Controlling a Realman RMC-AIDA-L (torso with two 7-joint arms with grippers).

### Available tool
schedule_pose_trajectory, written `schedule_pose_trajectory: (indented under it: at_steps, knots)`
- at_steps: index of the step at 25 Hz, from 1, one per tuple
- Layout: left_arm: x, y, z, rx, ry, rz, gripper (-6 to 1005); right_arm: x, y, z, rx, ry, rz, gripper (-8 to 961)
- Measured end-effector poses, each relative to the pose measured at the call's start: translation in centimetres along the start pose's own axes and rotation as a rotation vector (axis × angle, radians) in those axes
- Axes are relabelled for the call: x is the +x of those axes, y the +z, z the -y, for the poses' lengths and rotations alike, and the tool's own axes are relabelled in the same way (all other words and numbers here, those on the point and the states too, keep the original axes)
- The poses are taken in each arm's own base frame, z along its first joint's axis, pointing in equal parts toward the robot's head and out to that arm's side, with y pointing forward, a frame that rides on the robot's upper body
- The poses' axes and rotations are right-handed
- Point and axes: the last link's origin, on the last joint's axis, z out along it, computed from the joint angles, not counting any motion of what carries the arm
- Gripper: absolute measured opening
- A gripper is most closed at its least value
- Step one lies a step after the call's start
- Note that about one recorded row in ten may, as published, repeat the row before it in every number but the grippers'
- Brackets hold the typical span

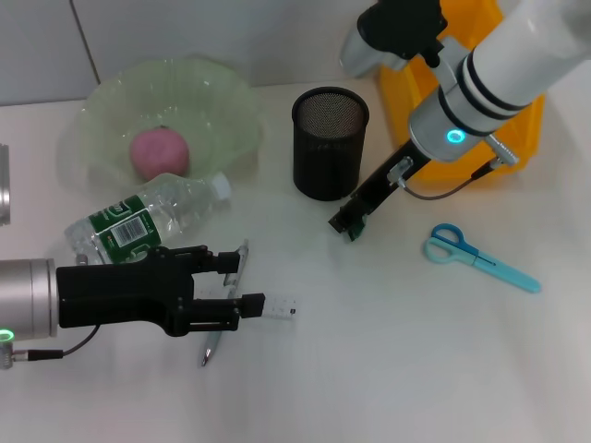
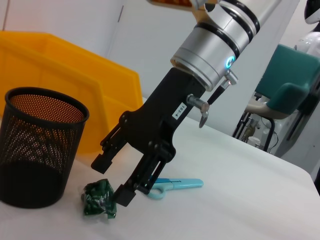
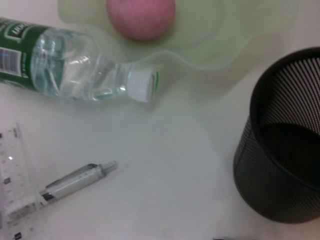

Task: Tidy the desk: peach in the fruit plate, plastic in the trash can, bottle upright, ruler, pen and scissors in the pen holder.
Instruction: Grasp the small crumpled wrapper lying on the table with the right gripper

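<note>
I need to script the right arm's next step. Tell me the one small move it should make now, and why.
Probably lower the right gripper a little and close it on the green plastic wad. Its fingers stand open just above the wad beside the pen holder, and the yellow trash can waits right behind. The left gripper is by the ruler.

Silver arms, black grippers, green and blue lights
</note>
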Motion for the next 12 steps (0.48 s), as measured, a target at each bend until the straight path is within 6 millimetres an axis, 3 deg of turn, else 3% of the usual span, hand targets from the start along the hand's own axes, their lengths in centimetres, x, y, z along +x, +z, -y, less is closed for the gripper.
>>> schedule_pose_trajectory:
  at_steps: [12]
  knots:
    - [0.16,0.09,0.04,-0.001,0.000,0.000,785,0.23,0.81,-0.10,0.036,-0.058,-0.021,779]
